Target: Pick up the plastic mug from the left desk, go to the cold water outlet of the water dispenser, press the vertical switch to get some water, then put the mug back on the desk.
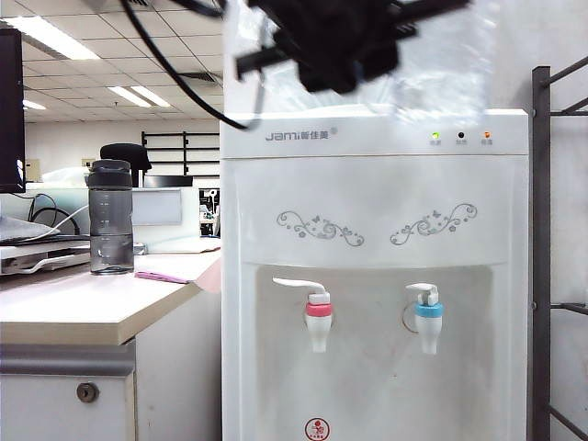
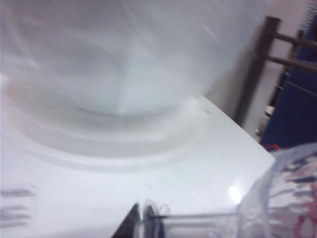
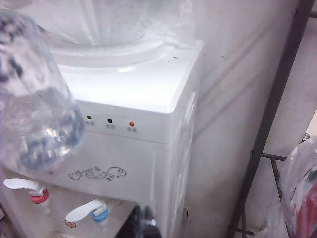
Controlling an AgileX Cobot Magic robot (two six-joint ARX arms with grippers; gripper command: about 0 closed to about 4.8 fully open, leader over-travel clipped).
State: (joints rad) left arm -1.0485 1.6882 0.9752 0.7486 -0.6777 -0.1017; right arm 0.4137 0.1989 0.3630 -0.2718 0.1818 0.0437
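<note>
Plastic mug (image 3: 34, 99): nearest the right wrist camera, raised level with the dispenser's top, blurred.
Left gripper (image 1: 344, 41): clamped shut on the mug, in front of the water dispenser's top.
Right gripper (image 3: 143, 223): only a dark tip shows; jaw state unclear.
Cold water outlet (image 1: 428, 317): blue collar, well below the mug.
Left desk (image 1: 83, 308): carries a grey bottle (image 1: 110, 216).
</note>
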